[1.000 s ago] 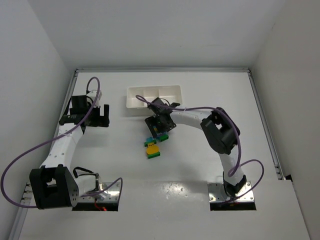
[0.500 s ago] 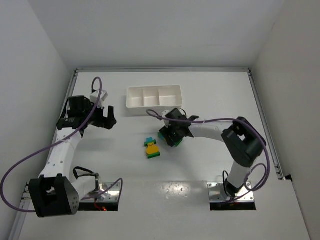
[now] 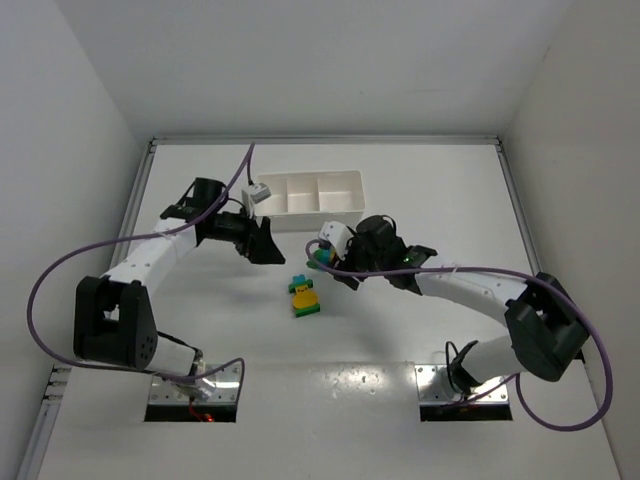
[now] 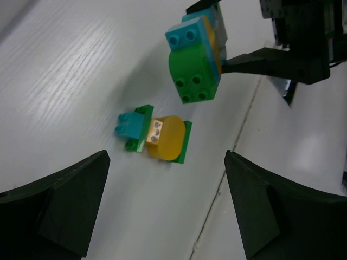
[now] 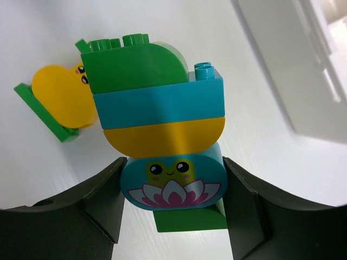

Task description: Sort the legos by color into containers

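Observation:
My right gripper [image 5: 172, 187] is shut on a stack of joined legos [image 5: 157, 119]: green on top, then cyan, yellow and a cyan frog-print brick, with a green piece behind. It holds the stack [image 3: 322, 256] above the table; the stack also shows in the left wrist view [image 4: 195, 57]. A second clump [image 3: 304, 295] of green, yellow and cyan legos lies on the table [image 4: 154, 135], left of the held stack. My left gripper [image 3: 270, 243] is open and empty, just left of both. The white three-compartment tray [image 3: 308, 193] stands behind.
White walls enclose the table on the left, back and right. The tray's white wall [image 5: 303, 81] shows at the right of the right wrist view. A table seam [image 4: 238, 141] runs past the lying clump.
My left arm has swung right toward the centre, its gripper now by the legos. My right arm has stretched out lower and lifted its lego stack off the table.

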{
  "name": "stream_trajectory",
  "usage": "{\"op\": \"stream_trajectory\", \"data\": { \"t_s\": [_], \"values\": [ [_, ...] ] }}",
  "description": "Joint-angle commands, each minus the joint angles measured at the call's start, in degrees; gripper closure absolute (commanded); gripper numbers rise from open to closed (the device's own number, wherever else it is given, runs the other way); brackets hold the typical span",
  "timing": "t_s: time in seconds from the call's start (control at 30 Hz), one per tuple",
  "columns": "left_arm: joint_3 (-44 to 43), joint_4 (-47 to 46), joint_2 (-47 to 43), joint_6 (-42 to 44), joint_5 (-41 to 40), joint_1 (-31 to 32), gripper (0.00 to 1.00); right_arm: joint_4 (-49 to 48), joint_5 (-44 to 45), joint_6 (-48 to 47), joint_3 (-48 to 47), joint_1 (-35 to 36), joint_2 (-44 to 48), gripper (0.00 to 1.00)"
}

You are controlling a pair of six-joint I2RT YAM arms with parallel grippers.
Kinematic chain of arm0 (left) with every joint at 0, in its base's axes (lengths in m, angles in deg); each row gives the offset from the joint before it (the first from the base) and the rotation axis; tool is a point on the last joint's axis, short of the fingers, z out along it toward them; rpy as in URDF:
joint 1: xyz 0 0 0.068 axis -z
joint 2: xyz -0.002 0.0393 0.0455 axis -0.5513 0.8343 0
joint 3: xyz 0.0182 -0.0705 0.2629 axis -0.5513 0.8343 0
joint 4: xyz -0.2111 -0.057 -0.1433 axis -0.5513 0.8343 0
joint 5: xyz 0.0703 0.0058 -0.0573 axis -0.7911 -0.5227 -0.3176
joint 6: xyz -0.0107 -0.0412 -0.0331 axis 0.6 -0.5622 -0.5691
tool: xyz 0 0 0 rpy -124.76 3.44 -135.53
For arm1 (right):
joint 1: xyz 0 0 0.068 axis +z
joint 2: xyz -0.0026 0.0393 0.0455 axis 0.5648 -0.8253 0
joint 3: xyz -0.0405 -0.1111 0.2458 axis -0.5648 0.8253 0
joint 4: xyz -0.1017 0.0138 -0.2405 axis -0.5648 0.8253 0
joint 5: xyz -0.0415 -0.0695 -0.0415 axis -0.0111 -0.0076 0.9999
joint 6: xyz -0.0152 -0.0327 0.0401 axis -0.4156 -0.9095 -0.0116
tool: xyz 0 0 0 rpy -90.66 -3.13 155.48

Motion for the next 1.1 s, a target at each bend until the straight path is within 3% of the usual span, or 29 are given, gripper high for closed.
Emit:
{"op": "stream_trajectory", "data": {
  "t_s": [0.0,0.47,0.57,0.6,0.63,0.7,0.73,0.87,1.07],
  "values": [
    [-4.17,-2.68,1.22,-6.78,8.53,1.61,0.07,-6.85,1.39,-2.09,-2.12,1.50,0.66,1.00],
    [-5.23,-9.01,6.93,-13.14,3.97,8.38,0.10,-9.93,3.94,-2.09,-7.57,5.46,-1.54,1.00],
    [-5.23,-10.15,8.16,-13.66,3.44,8.38,0.29,-9.93,3.94,-2.09,-8.19,6.08,-2.07,1.00],
    [-5.23,-10.16,8.17,-13.66,4.39,8.38,0.40,-9.41,3.94,-2.09,-8.19,6.08,-2.07,1.00],
    [-5.84,-10.16,8.69,-13.66,5.01,8.38,0.60,-9.40,4.46,-2.09,-8.19,6.08,-2.07,1.00],
    [-5.85,-10.16,8.70,-13.14,6.59,7.86,0.76,-9.40,5.08,-2.09,-7.14,6.08,-1.54,1.00],
    [-5.85,-10.16,8.09,-13.14,6.60,6.99,0.91,-9.40,6.04,-2.09,-5.40,6.08,-1.54,1.00],
    [-1.47,-10.16,3.79,-12.61,7.30,2.86,1.00,-8.79,8.68,-3.67,-0.29,4.94,1.44,1.00],
    [2.50,-5.34,-2.55,-6.74,6.08,0.30,1.00,-6.41,10.26,-2.89,4.98,3.71,5.57,1.00]
  ]
}}
